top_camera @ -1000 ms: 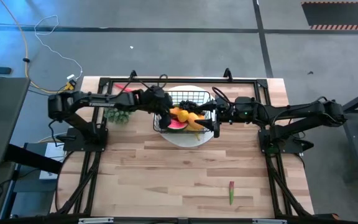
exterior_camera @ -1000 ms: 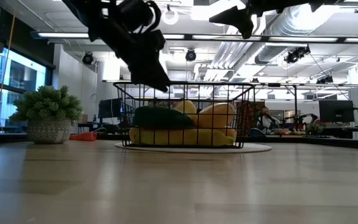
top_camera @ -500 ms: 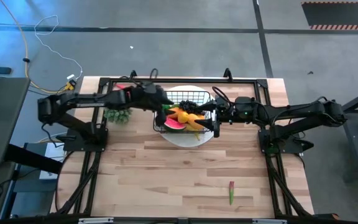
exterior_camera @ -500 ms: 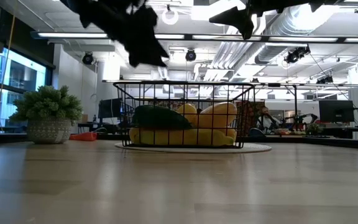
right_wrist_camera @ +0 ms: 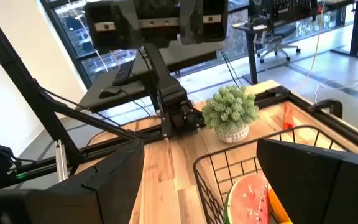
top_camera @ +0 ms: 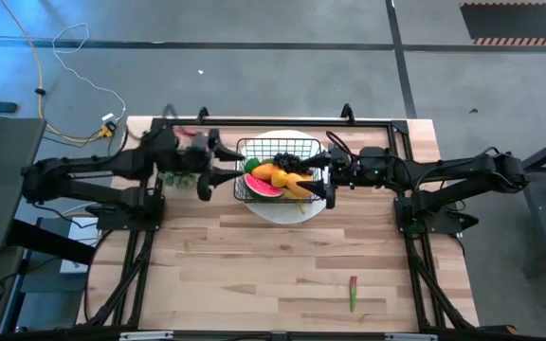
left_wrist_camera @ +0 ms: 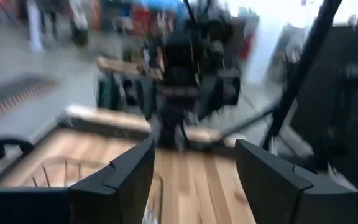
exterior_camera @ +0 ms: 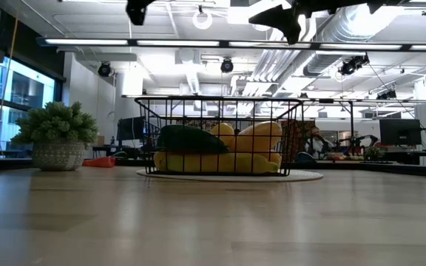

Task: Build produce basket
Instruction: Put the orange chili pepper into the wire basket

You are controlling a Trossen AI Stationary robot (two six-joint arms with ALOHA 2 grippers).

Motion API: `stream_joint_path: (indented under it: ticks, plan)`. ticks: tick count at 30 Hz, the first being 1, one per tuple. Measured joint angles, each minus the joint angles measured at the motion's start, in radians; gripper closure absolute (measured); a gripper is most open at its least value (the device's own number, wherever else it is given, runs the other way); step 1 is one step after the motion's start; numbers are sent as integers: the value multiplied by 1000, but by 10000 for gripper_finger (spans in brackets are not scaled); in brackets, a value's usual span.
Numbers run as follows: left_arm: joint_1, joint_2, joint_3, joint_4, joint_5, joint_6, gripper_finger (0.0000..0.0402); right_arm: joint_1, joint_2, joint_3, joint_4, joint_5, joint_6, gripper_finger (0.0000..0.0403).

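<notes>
High view: left gripper [top_camera: 205,182] open, empty, beside basket [top_camera: 282,147].

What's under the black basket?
A round white plate lies under the basket, its rim showing around the edge. The plate's middle is covered by the fruit, so anything there cannot be seen.

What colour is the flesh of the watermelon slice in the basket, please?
Red, with a green rind; the watermelon slice shows best in the right wrist view, inside the basket.
</notes>
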Motion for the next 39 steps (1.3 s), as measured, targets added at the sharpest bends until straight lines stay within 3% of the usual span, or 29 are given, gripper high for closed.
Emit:
stream_joint_path:
  ticks: [3,10,19,26,39]
  plan:
    - [-36,-87,-116,143,-96,-23,189,0,0,1,28,0,-3,109]
    - [-66,-216,-284,293,-165,-29,189,0,0,1,52,0,-11,109]
    - [-65,-228,-291,303,-180,-12,189,0,0,1,56,0,-11,109]
    - [-66,-223,-291,289,-76,90,190,0,0,1,56,0,-34,109]
    - [-66,-222,-291,209,-84,101,190,0,0,1,56,0,-37,109]
